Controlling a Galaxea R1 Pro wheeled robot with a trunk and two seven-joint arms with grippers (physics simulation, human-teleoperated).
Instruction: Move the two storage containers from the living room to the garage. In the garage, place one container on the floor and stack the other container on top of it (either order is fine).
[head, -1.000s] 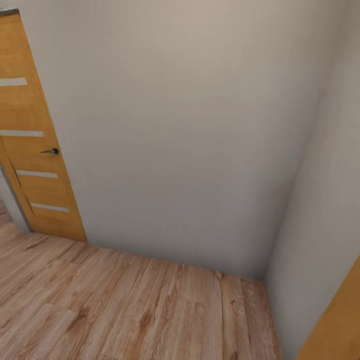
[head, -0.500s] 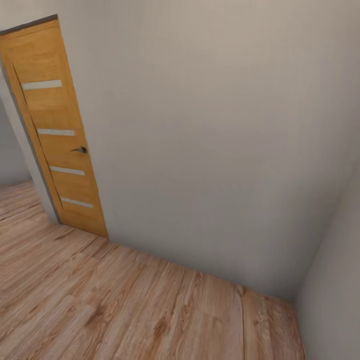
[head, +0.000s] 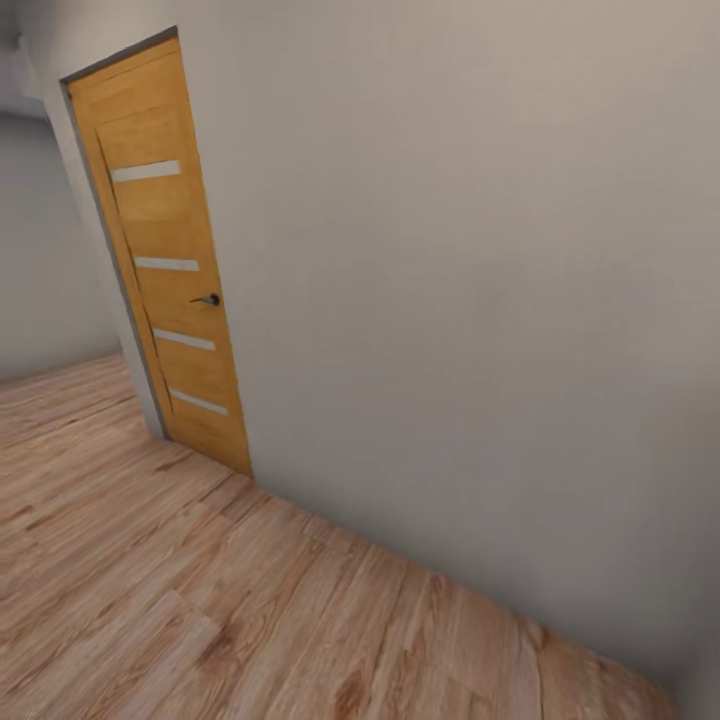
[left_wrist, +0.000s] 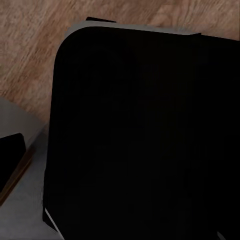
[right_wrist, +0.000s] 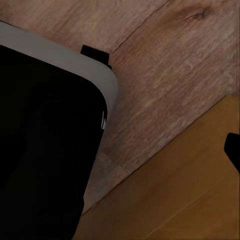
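In a hallway on wood-plank floor (head: 200, 620), facing a light-wood door (head: 165, 250) in a white wall (head: 470, 300)

No containers visible and can't tell the jaws' state; I'd swing wide of the wall, heading doorward

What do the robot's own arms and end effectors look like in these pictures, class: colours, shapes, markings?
Little can be told. The left wrist view shows a large matt black panel with a rounded corner and a thin light grey rim. The right wrist view shows a similar black body with a grey edge, plus a small black piece cut off by the frame.
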